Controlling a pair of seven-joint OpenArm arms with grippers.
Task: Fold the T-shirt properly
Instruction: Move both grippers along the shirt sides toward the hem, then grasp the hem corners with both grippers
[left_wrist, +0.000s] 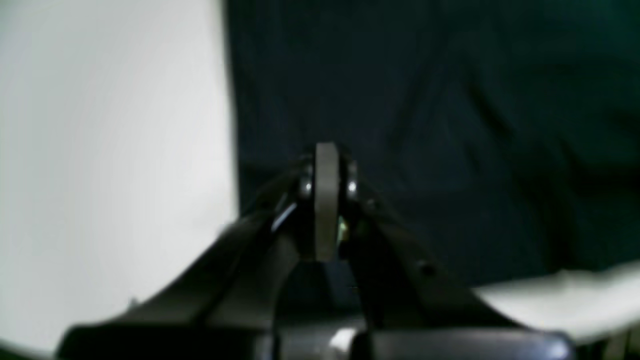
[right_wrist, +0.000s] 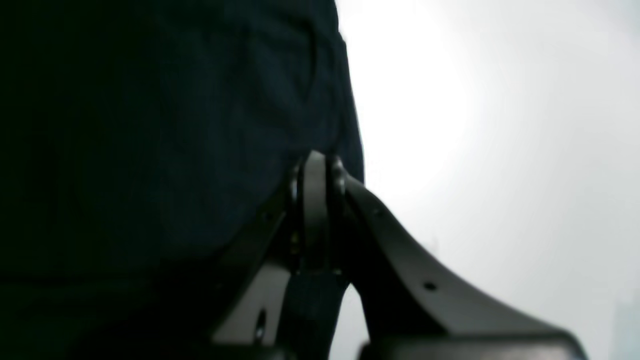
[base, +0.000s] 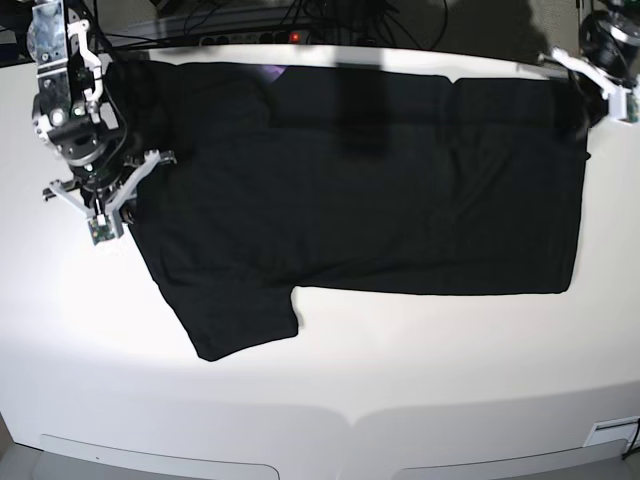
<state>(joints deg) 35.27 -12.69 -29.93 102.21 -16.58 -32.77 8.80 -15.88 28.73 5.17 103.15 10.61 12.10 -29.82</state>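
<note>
The table (base: 320, 400) carries the T-shirt (base: 400, 200), spread plain side up, one sleeve hanging toward its near edge. My right jaws (right_wrist: 316, 165) are shut at the shirt's edge; whether cloth is caught I cannot tell. My left jaws (left_wrist: 326, 155) are closed above the fabric. I judge both should grip matching corners and lift evenly

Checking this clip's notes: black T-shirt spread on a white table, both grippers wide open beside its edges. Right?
Not quite. The T-shirt is black and spread on the white table, but neither gripper is open: the left wrist view shows the left gripper shut, and the right wrist view shows the right gripper shut, both above the cloth's edge.
</note>
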